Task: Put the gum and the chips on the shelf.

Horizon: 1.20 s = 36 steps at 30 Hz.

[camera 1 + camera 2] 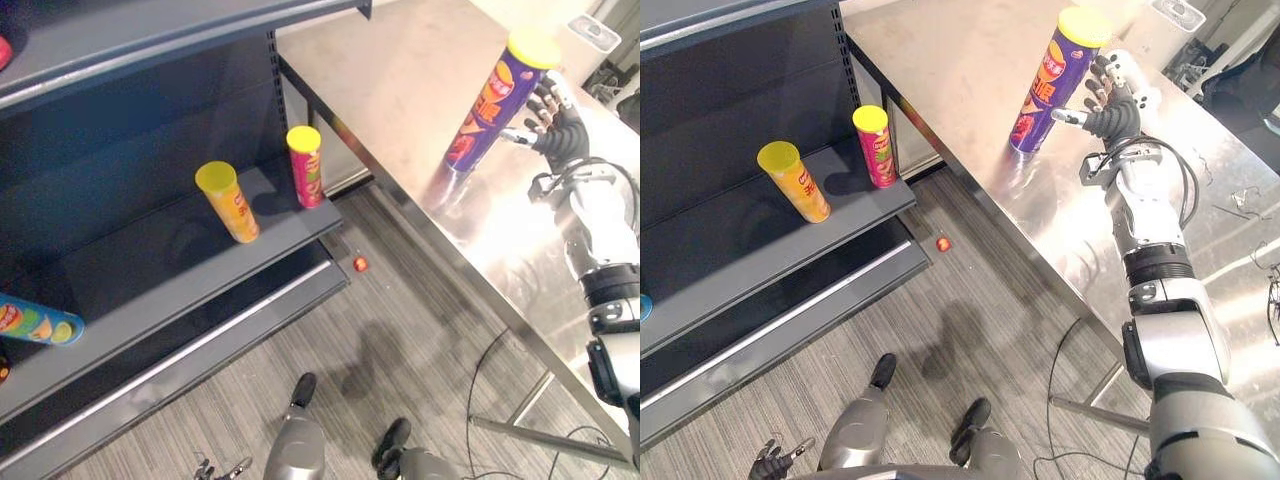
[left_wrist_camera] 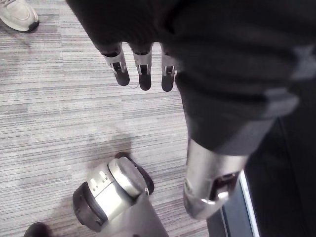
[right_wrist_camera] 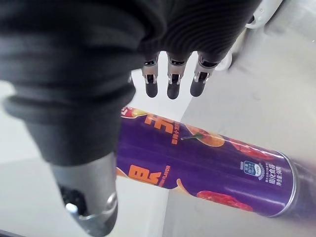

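A tall purple chips can with a yellow lid stands upright on the steel table. My right hand is just beside it on its far right side, open, with the thumb reaching toward the can and the fingers straight. In the right wrist view the purple can lies past the fingers, not gripped. A small red object, perhaps the gum, lies on the floor by the shelf corner. My left hand hangs low over the floor, open and holding nothing.
The grey shelf unit at the left holds a yellow can and a pink can upright, and a teal can standing at its left end. A white box sits at the table's far corner. A person's shoe shows on the floor.
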### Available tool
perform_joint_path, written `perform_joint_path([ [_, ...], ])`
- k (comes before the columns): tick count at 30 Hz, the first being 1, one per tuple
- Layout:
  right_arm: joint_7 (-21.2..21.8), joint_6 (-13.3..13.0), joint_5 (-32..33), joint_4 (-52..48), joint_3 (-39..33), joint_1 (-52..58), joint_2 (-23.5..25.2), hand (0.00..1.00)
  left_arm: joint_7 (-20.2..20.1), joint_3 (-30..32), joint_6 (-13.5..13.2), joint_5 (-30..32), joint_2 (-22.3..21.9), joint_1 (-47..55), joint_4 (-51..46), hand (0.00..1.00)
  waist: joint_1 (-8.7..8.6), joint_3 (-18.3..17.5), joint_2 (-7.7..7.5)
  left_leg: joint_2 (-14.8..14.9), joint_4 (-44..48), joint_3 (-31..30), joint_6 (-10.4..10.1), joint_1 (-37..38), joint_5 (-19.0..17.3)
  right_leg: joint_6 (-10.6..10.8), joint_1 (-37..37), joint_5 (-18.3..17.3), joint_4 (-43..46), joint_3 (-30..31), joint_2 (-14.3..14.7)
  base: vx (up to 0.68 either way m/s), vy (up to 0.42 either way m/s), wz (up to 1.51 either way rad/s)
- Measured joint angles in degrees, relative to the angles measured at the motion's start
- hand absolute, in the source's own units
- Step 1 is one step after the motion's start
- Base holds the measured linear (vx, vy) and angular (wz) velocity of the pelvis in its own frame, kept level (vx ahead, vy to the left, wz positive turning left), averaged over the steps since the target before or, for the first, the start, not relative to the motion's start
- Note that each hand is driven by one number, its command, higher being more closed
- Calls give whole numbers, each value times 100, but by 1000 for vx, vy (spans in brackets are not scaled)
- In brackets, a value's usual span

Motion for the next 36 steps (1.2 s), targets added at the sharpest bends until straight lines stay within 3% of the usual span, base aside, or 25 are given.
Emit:
perform_joint_path([
  [17, -123, -146, 43, 238, -7, -458, -121, 0, -28, -56, -62, -231, 47, -7, -22, 0, 40, 278, 112, -26, 144, -159, -12, -232, 18, -22, -150, -73, 193, -121, -60, -4, -4, 4],
  [21, -126, -221, 44, 238, -7, -494, -297, 0, -32, -63, -101, -232, 47, -7, -52, 0, 130, 312, 137, -42, 180, -185, -13, -280, 20, -24, -174, -116, 278, -172, -89, -10, -6, 10],
  [22, -135, -225, 46, 245, -8, -512, -342, 100, -32, -66, -120, -233, 47, -6, -87, 0, 156, 318, 143, -44, 182, -193, -14, -293, 21, -24, -175, -117, 280, -188, -92, -8, -4, 8],
  [36, -193, -258, 43, 347, -3, -609, -333, 100, -98, -110, -131, -418, 77, -7, -137, 0, 207, 431, 147, -69, 173, -310, -15, -324, 34, -25, -175, -194, 391, -301, -135, -4, -4, 4],
])
